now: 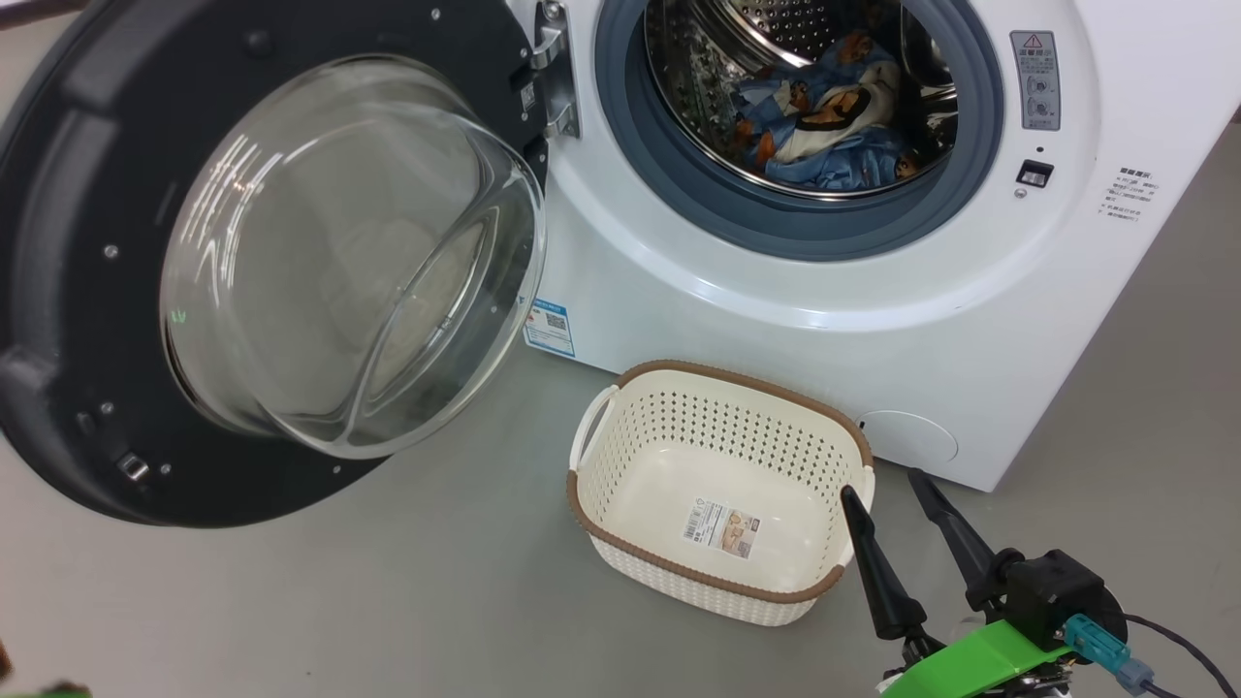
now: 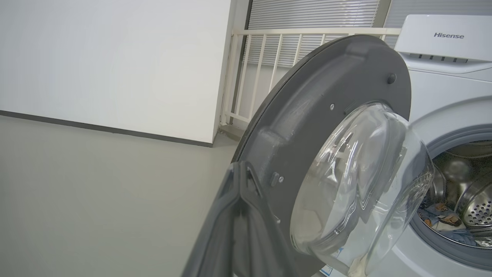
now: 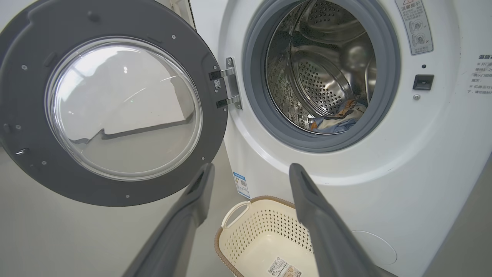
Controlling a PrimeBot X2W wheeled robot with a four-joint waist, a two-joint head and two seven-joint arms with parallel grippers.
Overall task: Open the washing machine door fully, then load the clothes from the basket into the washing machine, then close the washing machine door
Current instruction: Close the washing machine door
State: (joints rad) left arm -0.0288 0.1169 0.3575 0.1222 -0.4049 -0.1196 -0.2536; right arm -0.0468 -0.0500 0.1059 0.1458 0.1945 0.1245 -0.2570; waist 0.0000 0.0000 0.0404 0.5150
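The washing machine door (image 1: 87, 291) is hanging wide open at 9 o'clock in the head view, its glass bowl (image 1: 349, 252) bulging toward the camera. The clothes (image 1: 834, 116) are lying inside the drum (image 1: 717, 58) of the washing machine (image 1: 873, 368) up at 1 o'clock. The basket (image 1: 717, 383) is sitting on the floor (image 1: 388, 601) at 6 o'clock, just in front of the machine, label sticker (image 1: 722, 528) showing on its bottom. The right tool (image 1: 882, 485) is hovering at 5 o'clock beside the basket, fingers spread, gripping nothing. The left tool (image 2: 240, 169) is showing pressed together in its own wrist view, tips right by the door's inner rim — can't tell if it's touching.
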